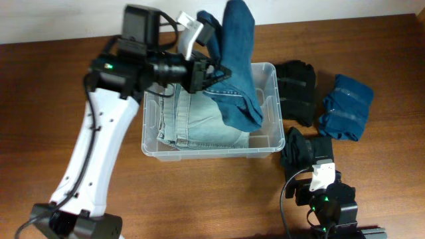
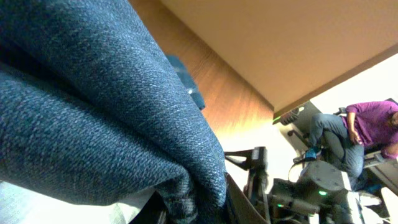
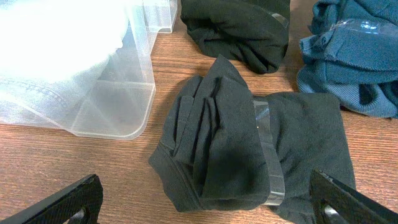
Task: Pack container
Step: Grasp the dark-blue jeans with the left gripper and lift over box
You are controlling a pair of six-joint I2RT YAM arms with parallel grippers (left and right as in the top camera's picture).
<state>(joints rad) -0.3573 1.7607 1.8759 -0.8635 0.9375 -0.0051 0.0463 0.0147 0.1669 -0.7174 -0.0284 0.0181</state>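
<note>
The clear plastic container (image 1: pixel 267 71) sits mid-table with light blue folded jeans (image 1: pixel 199 123) inside. My left gripper (image 1: pixel 211 68) is shut on dark blue jeans (image 1: pixel 238 60) and holds them above the container's back edge; their lower end hangs into it. The left wrist view is about half filled by that denim (image 2: pixel 93 106). My right gripper (image 3: pixel 202 202) is open, low near the front edge, with a black taped clothing bundle (image 3: pixel 249 149) between and ahead of its fingers. The container's corner (image 3: pixel 118 106) shows at the left there.
To the right of the container lie a second black bundle (image 1: pixel 297 89), also in the right wrist view (image 3: pixel 239 28), and a blue folded garment (image 1: pixel 345 106), seen in the right wrist view (image 3: pixel 351 56) too. A person in purple (image 2: pixel 367 124) sits beyond the table.
</note>
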